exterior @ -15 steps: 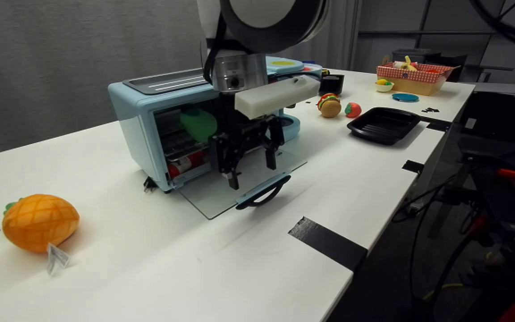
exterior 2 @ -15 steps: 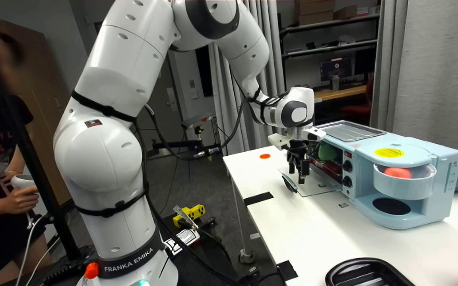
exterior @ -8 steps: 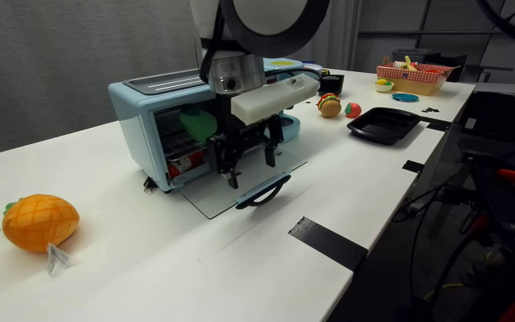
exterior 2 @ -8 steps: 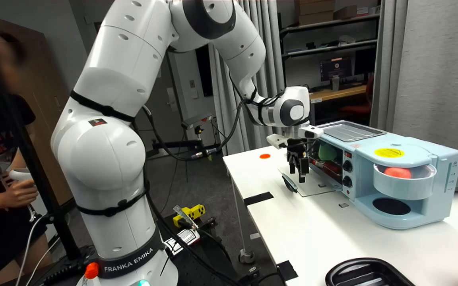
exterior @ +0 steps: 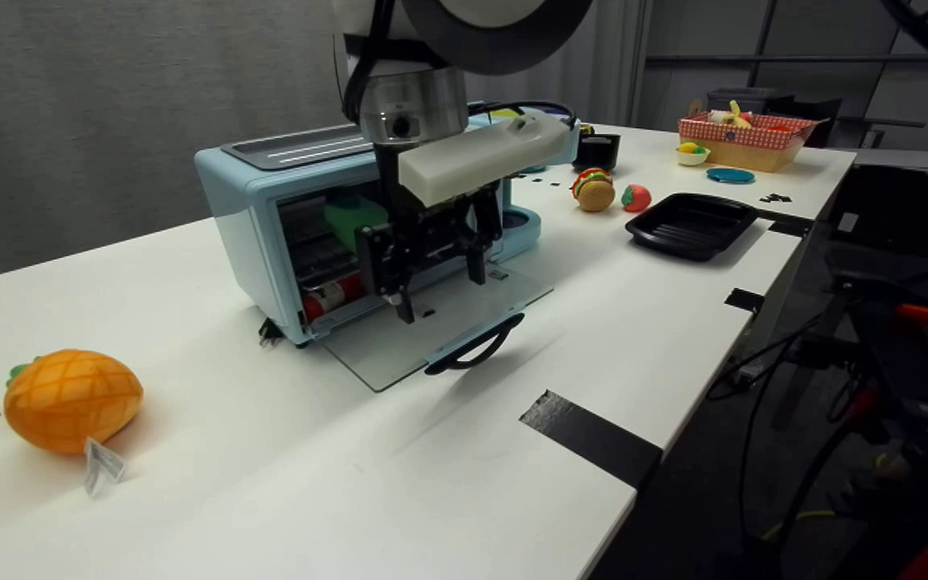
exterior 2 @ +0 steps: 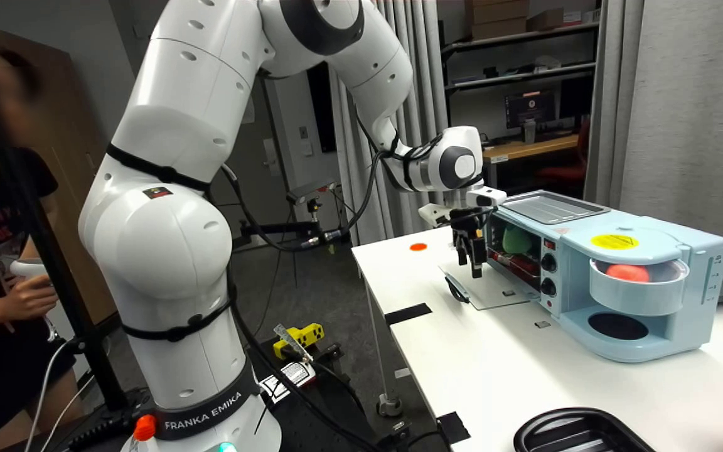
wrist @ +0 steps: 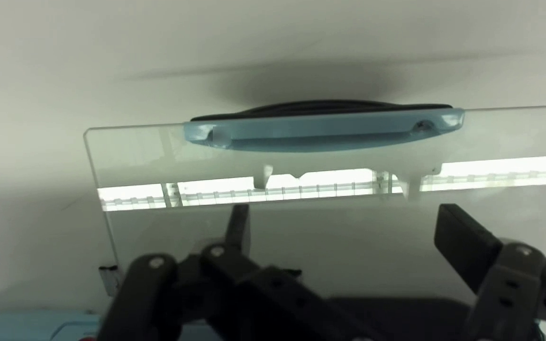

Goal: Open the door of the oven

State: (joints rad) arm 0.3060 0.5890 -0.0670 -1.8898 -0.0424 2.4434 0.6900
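Observation:
The light blue oven [exterior: 242, 234] stands on the table and also shows in an exterior view [exterior 2: 561, 276]. Its glass door [exterior: 379, 354] is swung down and lies almost flat just above the tabletop, so the oven's front is open. The door's glass [wrist: 135, 166] fills much of the wrist view. Its dark bar handle [exterior: 476, 346] is on the outer edge, and it also shows in the wrist view [wrist: 320, 125]. My gripper [exterior: 441, 296] is open and empty, above the glass between handle and oven. It also shows in the wrist view [wrist: 344, 213]; its fingers hold nothing.
Inside the oven are a green item [exterior: 351, 221] and a red item [exterior: 333, 296]. An orange plush fruit [exterior: 73, 400] lies beside the oven. A black tray [exterior: 693, 225], a toy burger [exterior: 593, 191] and a strawberry [exterior: 635, 197] are on the table's far side.
My gripper has risen and shifted slightly left in an exterior view, farther above the glass. The door has stayed down and the fingers have stayed apart.

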